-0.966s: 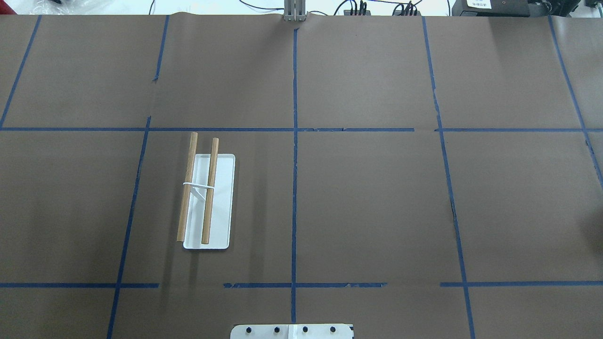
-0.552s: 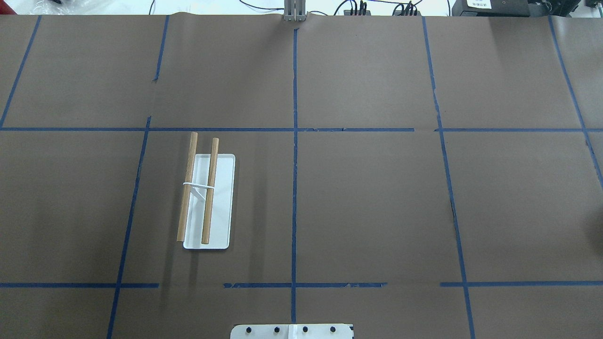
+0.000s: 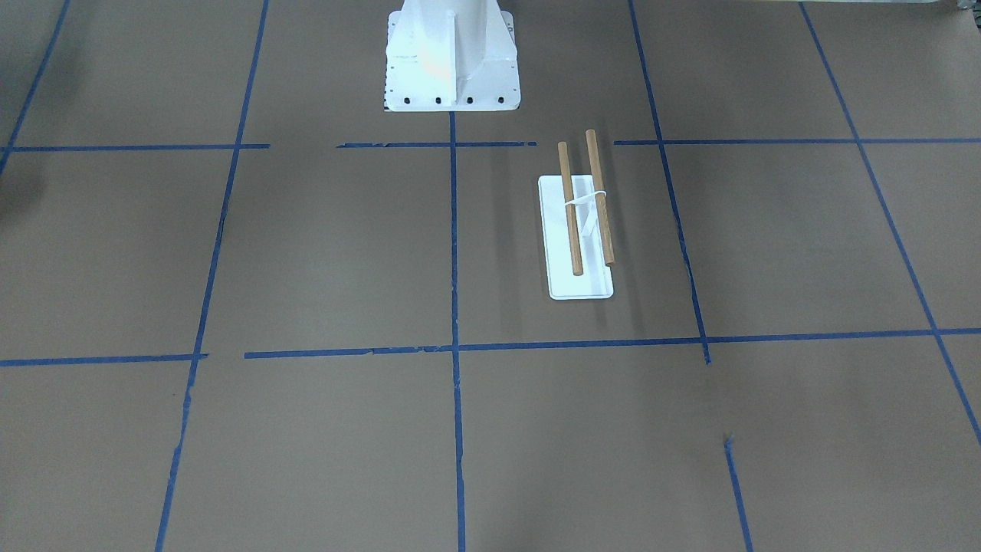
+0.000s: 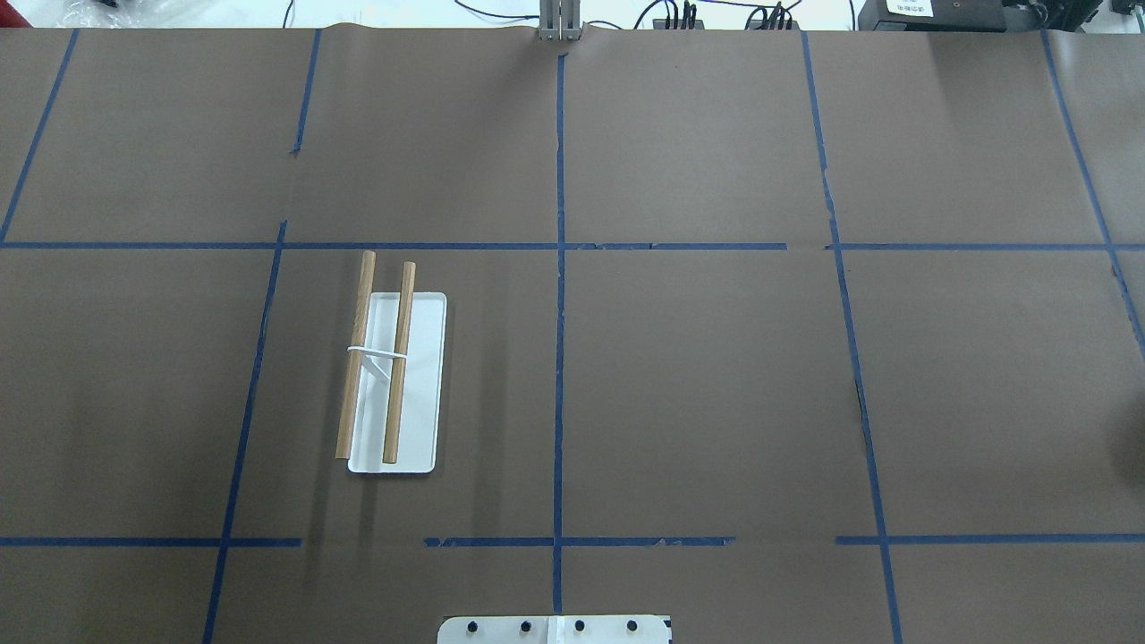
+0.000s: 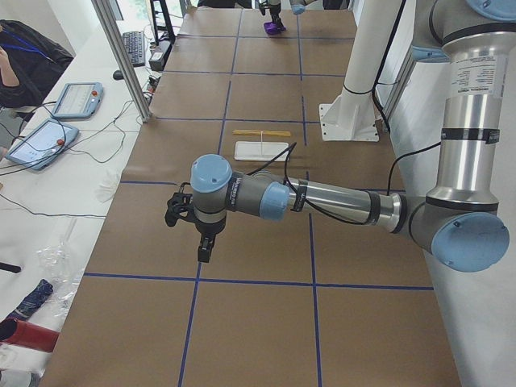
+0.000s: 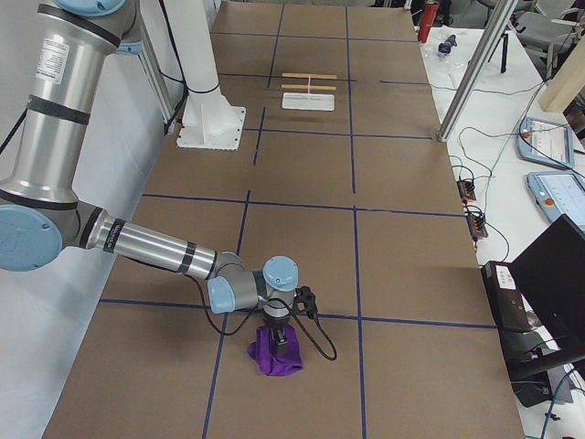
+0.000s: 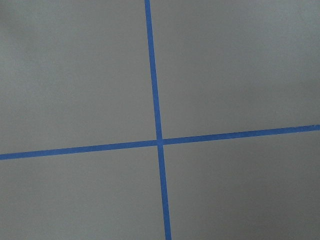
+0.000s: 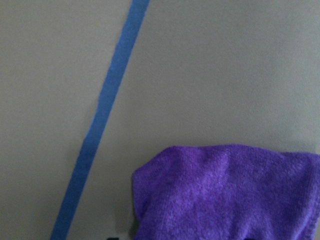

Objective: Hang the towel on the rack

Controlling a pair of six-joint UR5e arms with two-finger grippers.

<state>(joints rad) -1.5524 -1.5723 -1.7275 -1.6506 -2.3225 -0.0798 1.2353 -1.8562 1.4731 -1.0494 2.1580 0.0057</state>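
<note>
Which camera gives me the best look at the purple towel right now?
Exterior right: the whole towel lies bunched on the table beneath the right gripper. The right wrist view shows only part close up; exterior left shows a tiny far patch. Overhead, front-facing and left wrist views miss it.

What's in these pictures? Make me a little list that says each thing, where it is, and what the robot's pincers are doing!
Towel: crumpled purple cloth towel, lying on the brown paper table with blue tape lines, far from the rack.
Rack: small rack with two wooden rods on a white base; nothing hangs on it.
Right pincer: right over the towel; wide open; starting to close or not, cannot tell.
Left pincer: above bare table paper, away from towel and rack; open or shut, cannot tell.
Job: towel not hung yet.
</note>
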